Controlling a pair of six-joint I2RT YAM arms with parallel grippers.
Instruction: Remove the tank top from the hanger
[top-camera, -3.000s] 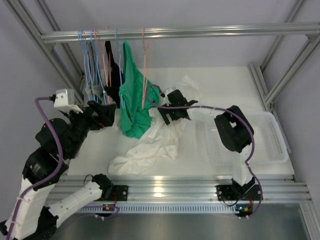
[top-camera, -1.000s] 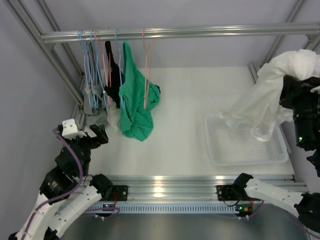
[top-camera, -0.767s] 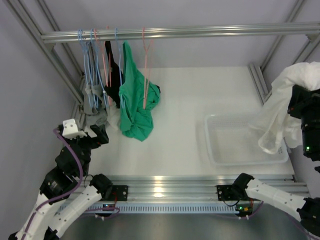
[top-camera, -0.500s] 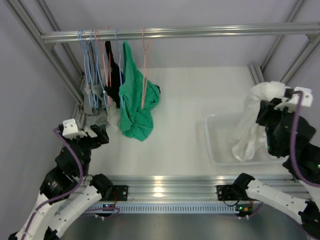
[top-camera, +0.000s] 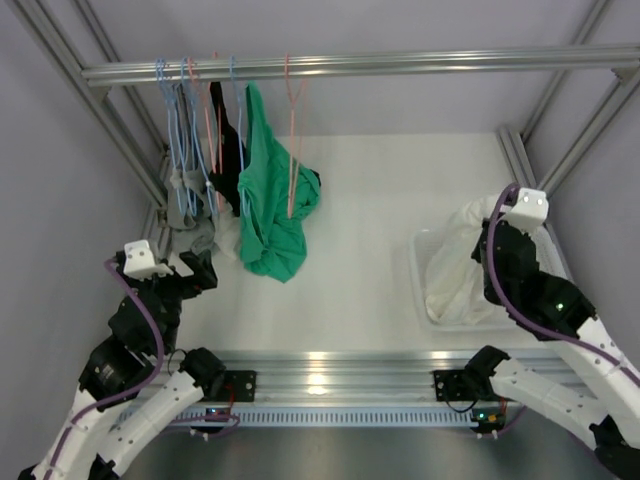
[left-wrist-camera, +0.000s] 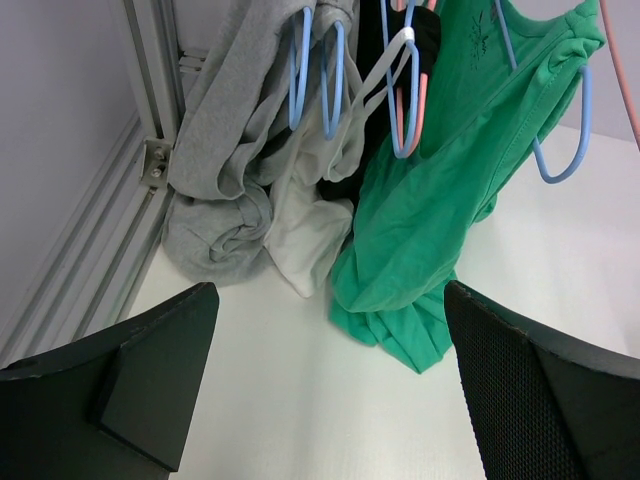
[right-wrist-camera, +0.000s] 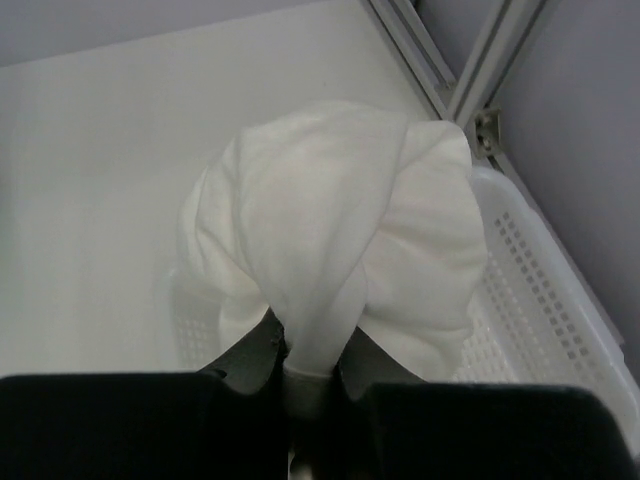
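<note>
The white tank top (top-camera: 455, 268) (right-wrist-camera: 330, 225) hangs bunched from my right gripper (right-wrist-camera: 305, 362), which is shut on a pinched fold of it. Its lower part droops into the white basket (top-camera: 418, 300) (right-wrist-camera: 545, 300) at the right of the table. In the top view the cloth and the arm hide that gripper's fingers. A bare pink hanger (top-camera: 290, 130) hangs on the rail (top-camera: 400, 64) in front of a green garment (top-camera: 265, 205) (left-wrist-camera: 430, 200). My left gripper (top-camera: 197, 270) (left-wrist-camera: 330, 390) stands open and low at the left, short of the hanging clothes.
Blue and pink hangers (left-wrist-camera: 318, 70) carry grey (left-wrist-camera: 215, 190), white and black garments (top-camera: 228, 150) at the rail's left end. Aluminium frame posts (top-camera: 570, 130) flank both sides, and a frame rail (left-wrist-camera: 150, 110) runs close on the left.
My right arm has come down and inward from high at the right, lowering the white tank top into the basket. The left arm has moved lower.
</note>
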